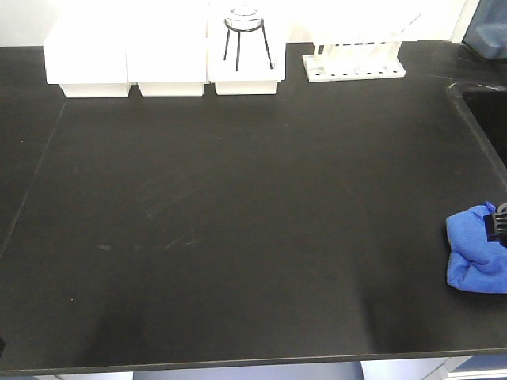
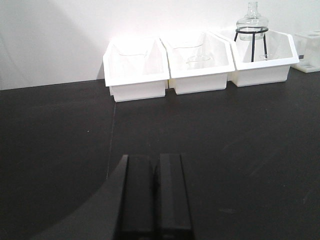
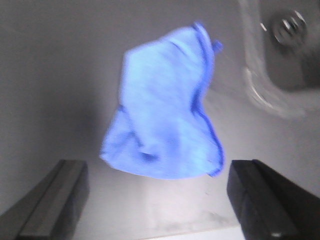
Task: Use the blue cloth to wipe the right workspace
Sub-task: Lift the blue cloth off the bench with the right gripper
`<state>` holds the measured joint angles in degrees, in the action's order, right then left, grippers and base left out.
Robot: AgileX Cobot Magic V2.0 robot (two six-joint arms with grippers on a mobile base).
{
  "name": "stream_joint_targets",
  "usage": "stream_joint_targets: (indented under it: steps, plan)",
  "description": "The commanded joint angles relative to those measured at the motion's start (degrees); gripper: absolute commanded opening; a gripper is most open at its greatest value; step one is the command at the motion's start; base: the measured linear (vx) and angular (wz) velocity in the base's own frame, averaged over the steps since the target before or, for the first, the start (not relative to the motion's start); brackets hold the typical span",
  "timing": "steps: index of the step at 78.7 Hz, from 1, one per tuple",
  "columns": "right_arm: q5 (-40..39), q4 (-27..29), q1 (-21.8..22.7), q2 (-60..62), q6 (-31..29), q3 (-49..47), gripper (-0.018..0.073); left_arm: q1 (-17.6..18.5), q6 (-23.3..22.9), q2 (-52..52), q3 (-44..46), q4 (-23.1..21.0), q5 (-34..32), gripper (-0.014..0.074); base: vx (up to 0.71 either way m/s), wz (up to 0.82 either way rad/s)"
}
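Your right pincer [image 3: 157,167] stands wide open above the blue cloth [image 3: 165,105]. Neither finger presses it, so the pincer has hold of nothing. The cloth lies crumpled on the black worktop [image 1: 238,222] at its far right edge, just this side of the sink [image 1: 485,119]. I judge the wide spread is there so you can come down around the thick middle of the bunch rather than nip a hem.

Your left pincer [image 2: 152,165] has its fingers pressed together with nothing between them. It sits well above the left part of the worktop, pointed at the white bins [image 2: 200,65] and well apart from the cloth, parked out of the way by the look of it.

The front view places the cloth on the worktop but cuts it at the frame edge. It shows only a black sliver of the right pincer, so you cannot read the opening there. The right wrist view, though blurred, gives you that opening, the cloth's darker hem and the sink's drain [image 3: 287,27]. Only the left wrist view shows the glass flask [image 2: 251,22] clearly, on its tripod in the end bin.

No view shows for certain the right workspace you are to wipe, and the wiping looks not yet begun.
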<state>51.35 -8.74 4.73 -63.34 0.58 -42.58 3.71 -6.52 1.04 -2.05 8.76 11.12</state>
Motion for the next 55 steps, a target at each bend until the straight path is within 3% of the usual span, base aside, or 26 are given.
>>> stream_joint_targets:
  steps: [1,55]
  plan:
    - [-2.5,-3.1,0.3,-1.6,2.1,-1.4,0.0627,0.3,-0.1,0.6,1.6,0.0,-4.8,-0.0006,0.0,0.0]
    - [-12.9,-4.4,0.3,-22.2,3.8,-1.4,0.0593,0.3,-0.1,0.6,1.6,0.0,-4.8,-0.0006,0.0,0.0]
